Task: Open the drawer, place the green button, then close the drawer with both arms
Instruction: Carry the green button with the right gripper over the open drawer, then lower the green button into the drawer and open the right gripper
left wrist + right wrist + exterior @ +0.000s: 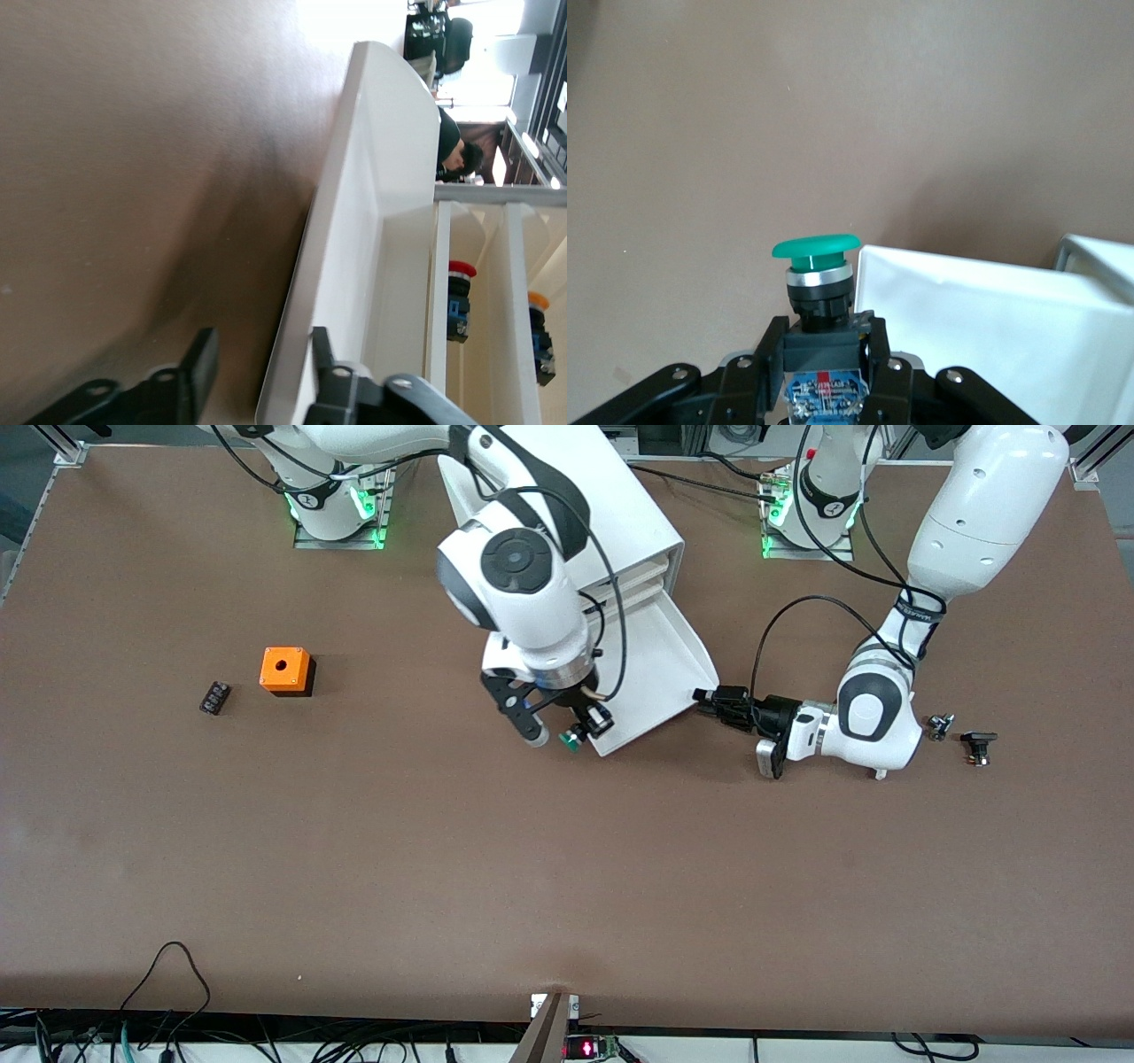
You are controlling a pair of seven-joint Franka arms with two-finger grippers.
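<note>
The white cabinet [620,514] stands at mid table, its lowest drawer [660,664] pulled out toward the front camera. My right gripper [567,731] is shut on the button [568,740] and holds it high over the table, just beside the drawer's front corner. The right wrist view shows the green cap [816,246] ahead of the gripper [824,332], with the drawer [983,336] beside it. My left gripper [704,698] is open at the drawer front's other corner. In the left wrist view [261,354] its fingers straddle the drawer front [363,221], one finger [199,363] clear of it.
An orange cube [285,670] and a small black part [214,697] lie toward the right arm's end. Black-and-silver parts [939,727] [978,746] lie toward the left arm's end. A red-capped button [461,292] and an orange-capped one [539,328] show inside the cabinet.
</note>
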